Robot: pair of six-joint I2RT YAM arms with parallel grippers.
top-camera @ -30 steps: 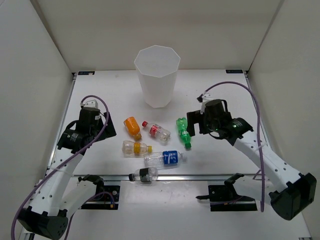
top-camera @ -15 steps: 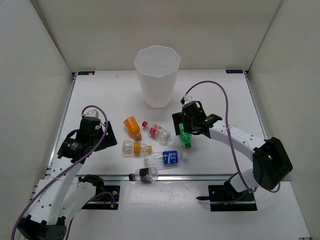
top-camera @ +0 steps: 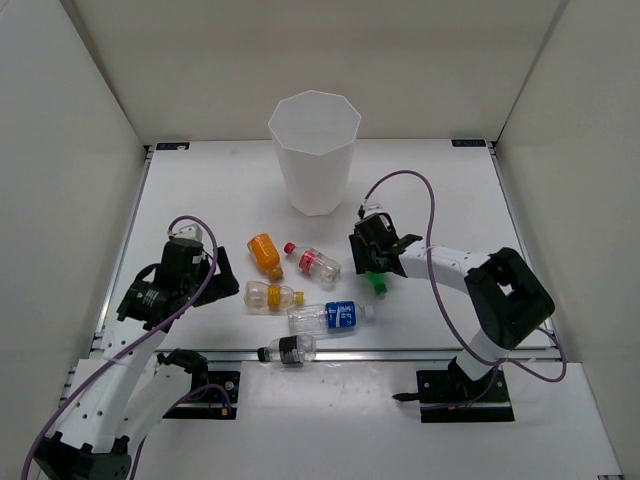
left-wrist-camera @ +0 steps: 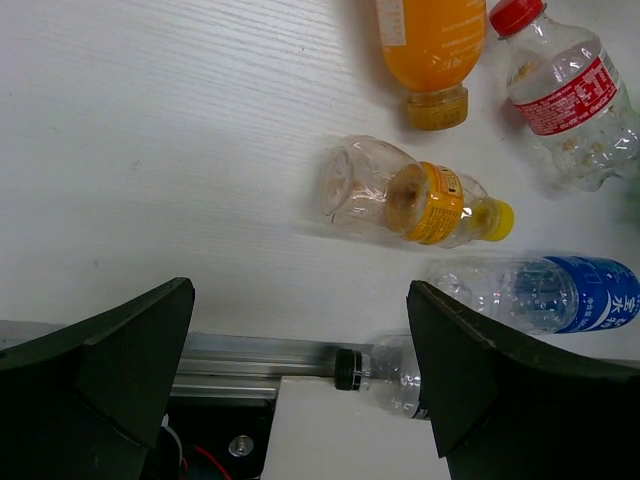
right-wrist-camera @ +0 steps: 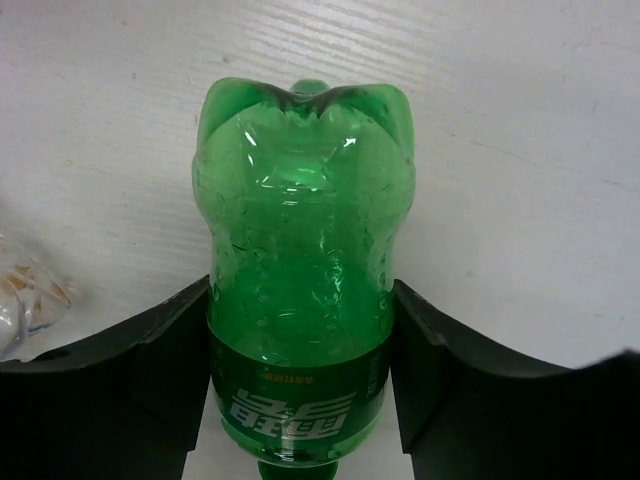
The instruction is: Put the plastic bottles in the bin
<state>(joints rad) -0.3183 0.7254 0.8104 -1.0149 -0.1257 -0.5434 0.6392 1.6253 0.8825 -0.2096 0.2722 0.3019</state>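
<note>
1. Right pincer [right-wrist-camera: 300, 300]: pads pinching translucent green plastic bottle [right-wrist-camera: 300, 200], flat on white table [top-camera: 450, 200], 5 o'clock of tall white translucent faceted bin [top-camera: 315, 185]; forearm low, reaching toward 9 o'clock.
2. Left pincer [left-wrist-camera: 300, 295]: spread wide, hovering 9 o'clock of clear yellow-capped bottle [left-wrist-camera: 420, 200].
3. Six bottles, all on table: also orange bottle [top-camera: 265, 254], clear red-label bottle [top-camera: 313, 262], clear blue-label bottle [top-camera: 332, 316], clear black-band bottle [top-camera: 288, 350].
4. One bin, upright, 12 o'clock of cluster.
5. Green label: white characters, illegible.
</note>
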